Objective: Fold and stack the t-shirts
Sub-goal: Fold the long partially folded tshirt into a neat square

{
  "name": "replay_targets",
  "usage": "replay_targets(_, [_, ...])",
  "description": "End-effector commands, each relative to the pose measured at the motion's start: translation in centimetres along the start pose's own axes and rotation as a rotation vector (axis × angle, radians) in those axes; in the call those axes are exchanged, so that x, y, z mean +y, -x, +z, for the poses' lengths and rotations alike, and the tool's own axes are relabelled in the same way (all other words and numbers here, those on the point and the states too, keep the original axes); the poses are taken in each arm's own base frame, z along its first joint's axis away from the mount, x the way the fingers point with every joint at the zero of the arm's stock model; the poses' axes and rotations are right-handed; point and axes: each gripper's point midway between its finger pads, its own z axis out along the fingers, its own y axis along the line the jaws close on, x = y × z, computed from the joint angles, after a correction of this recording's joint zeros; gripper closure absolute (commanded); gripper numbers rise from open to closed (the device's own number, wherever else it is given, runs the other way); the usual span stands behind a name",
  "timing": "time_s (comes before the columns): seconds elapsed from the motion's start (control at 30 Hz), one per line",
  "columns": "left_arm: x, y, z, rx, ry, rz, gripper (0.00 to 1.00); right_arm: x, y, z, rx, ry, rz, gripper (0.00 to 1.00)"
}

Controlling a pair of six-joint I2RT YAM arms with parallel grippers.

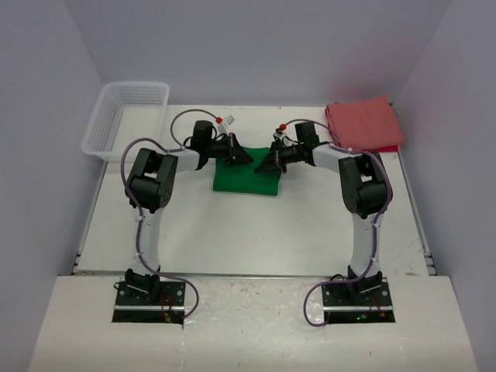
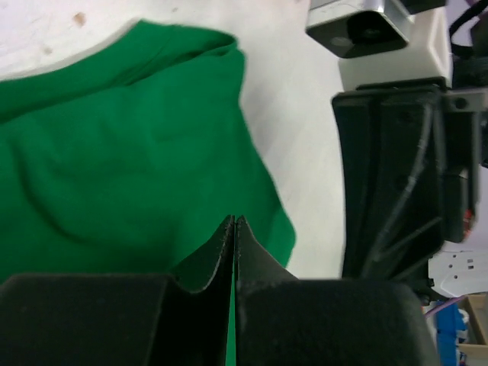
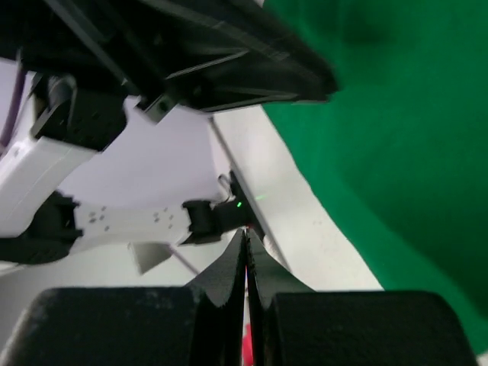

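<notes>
The bright green t-shirt lies folded into a small rectangle at the table's middle. The salmon-red t-shirt lies folded at the back right. My left gripper is over the green shirt's back edge, jaws shut, with nothing visibly held. In the left wrist view its tips are just above the green cloth. My right gripper faces it from the right, at the shirt's back right corner. Its jaws are shut and empty, over the green shirt.
A white mesh basket stands at the back left corner. The two grippers are close together, tip to tip. The right gripper's body fills the right of the left wrist view. White walls enclose the table.
</notes>
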Motion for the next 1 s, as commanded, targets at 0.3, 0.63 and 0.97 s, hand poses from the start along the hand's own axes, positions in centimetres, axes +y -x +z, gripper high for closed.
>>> replay_targets(0.3, [2.1,3.6,0.9,-0.057,-0.079,-0.034,1.00,-0.5,-1.4,1.8,0.131,-0.097,0.257,1.00])
replay_targets(0.63, [1.5,5.0,-1.2,-0.103,-0.116,-0.036,1.00,-5.3,-3.1,3.2,0.139,-0.273,0.416,1.00])
replay_targets(0.97, [4.7,3.9,-2.2,-0.097,-0.036,-0.107,1.00,-9.2,-4.4,3.8,0.119,-0.347,0.484,1.00])
